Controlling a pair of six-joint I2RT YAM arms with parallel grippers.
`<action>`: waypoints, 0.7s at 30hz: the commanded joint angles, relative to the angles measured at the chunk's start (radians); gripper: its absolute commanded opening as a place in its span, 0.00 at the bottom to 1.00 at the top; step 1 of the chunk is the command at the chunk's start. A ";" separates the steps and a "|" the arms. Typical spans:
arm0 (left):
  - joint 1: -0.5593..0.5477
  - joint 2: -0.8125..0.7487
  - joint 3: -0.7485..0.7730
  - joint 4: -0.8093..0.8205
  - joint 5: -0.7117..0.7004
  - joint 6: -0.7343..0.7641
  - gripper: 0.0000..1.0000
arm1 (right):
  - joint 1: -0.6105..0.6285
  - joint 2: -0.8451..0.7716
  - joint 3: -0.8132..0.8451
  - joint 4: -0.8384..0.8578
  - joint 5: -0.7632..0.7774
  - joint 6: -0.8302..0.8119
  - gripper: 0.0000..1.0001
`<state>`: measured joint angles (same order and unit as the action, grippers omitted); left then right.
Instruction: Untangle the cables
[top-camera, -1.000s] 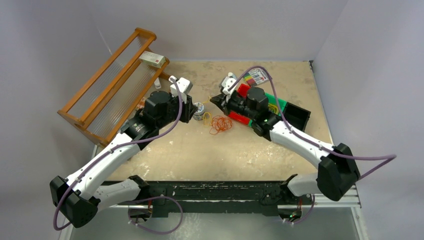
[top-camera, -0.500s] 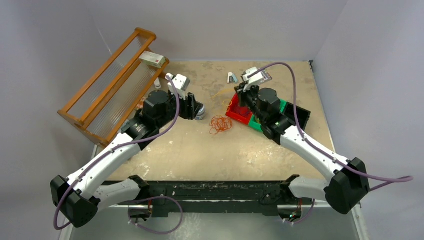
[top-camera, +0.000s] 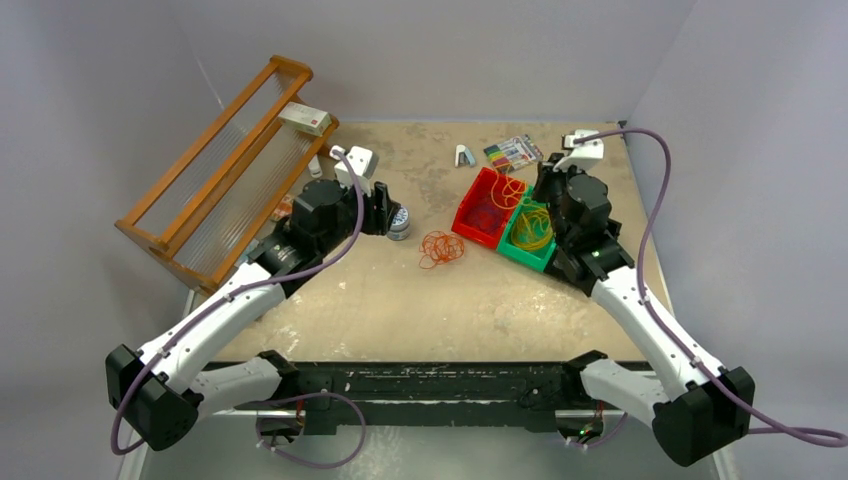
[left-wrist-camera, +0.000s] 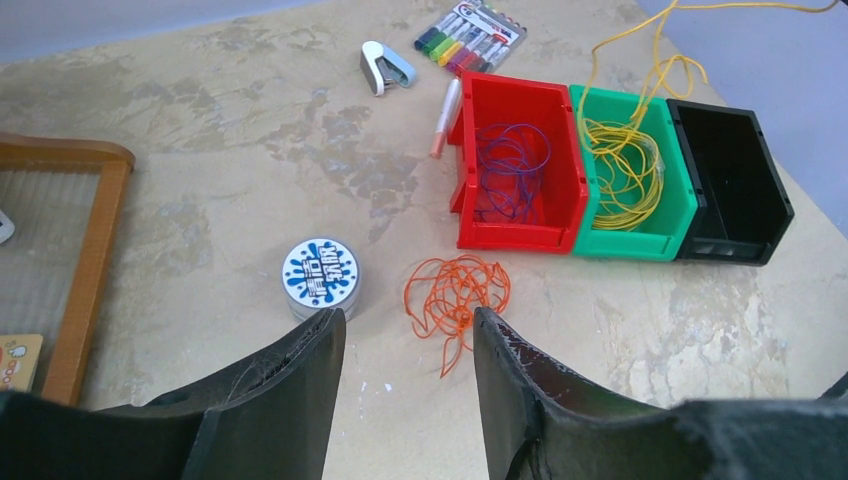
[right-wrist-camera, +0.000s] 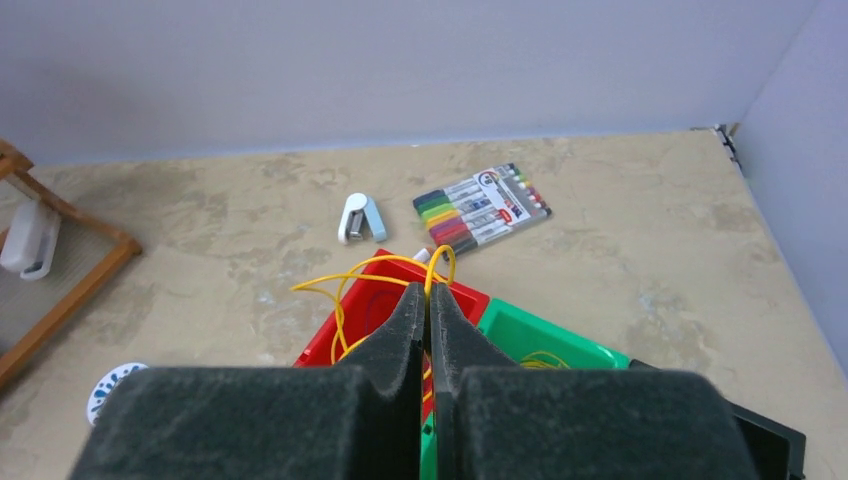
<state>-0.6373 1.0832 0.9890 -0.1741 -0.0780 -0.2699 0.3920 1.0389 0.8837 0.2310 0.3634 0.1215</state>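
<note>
Now in hand: sorting by colour, by the look of it. The right gripper (right-wrist-camera: 428, 292) holds the yellow cable (left-wrist-camera: 620, 150) at the green bin (left-wrist-camera: 625, 243), and most of that strand is coiled inside.
Right gripper: fingers pressed together and clamped on the yellow cable. In the right wrist view one loop arcs out toward 9 o'clock, over the rim of the red bin (left-wrist-camera: 510, 237).
Left gripper (left-wrist-camera: 408, 320): fingers apart with nothing between them, aimed across the table (left-wrist-camera: 650, 330).
Orange cable (left-wrist-camera: 457, 295): a loose tangle lying alone on the table. In the left wrist view it sits at 12 to 1 o'clock, just beyond the left fingertips. From above it is at 4 o'clock of that gripper and apart from it.
Purple cable (left-wrist-camera: 510, 170): lying in the red bin, at 1 o'clock of the orange tangle.
Black bin (left-wrist-camera: 735, 250): at 3 o'clock of the green one and touching it, with no strand visible inside.
Next move, as judged: the right gripper should part its fingers above the green bin so the trailing loop drops in rather than across the red bin. The left gripper would then reach forward and close on the orange tangle.
Risk: the thin yellow loop may snag on the red bin's rim or drag the purple strand.
</note>
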 joint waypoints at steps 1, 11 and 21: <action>0.001 0.009 0.006 0.027 -0.035 -0.006 0.49 | -0.026 -0.024 0.014 -0.022 0.089 0.050 0.00; 0.001 0.031 0.012 0.019 -0.055 -0.013 0.49 | -0.074 -0.030 -0.001 -0.079 0.181 0.120 0.00; 0.001 0.048 0.015 0.016 -0.068 -0.022 0.49 | -0.103 -0.041 -0.017 -0.098 0.236 0.136 0.00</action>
<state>-0.6373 1.1316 0.9890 -0.1825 -0.1234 -0.2749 0.3004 1.0256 0.8742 0.1181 0.5381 0.2333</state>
